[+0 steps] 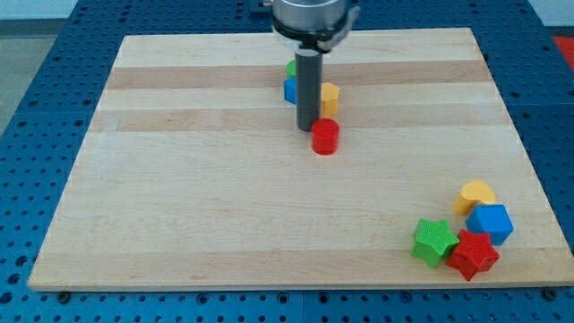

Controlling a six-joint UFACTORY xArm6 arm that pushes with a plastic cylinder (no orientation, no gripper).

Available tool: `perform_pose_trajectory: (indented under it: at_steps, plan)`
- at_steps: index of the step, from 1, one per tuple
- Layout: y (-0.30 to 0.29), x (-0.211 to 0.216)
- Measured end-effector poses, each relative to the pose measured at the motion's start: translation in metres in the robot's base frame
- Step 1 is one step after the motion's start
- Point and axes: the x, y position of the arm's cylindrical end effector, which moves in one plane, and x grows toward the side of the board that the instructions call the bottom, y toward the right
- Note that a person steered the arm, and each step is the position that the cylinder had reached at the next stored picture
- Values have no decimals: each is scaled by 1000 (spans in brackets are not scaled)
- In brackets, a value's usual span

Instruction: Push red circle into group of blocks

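The red circle is a short red cylinder just right of the board's middle, toward the view's top. My tip rests on the board right beside it, at its upper left, touching or nearly so. A group of blocks sits at the view's bottom right: a yellow heart, a blue block, a green star and a red star. Behind my rod are a blue block, a yellow block and a green block, each partly hidden.
The wooden board lies on a blue perforated table. The arm's silver housing hangs over the board's top edge.
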Motion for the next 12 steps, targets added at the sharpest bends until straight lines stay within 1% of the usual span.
perform_pose_trajectory:
  at_steps: [2,4,5,6,7,8,11,12]
  plan:
    - [53,49]
    - [75,100]
    - [64,101]
    - [30,96]
    - [3,106]
    - [1,125]
    - [86,128]
    - [95,128]
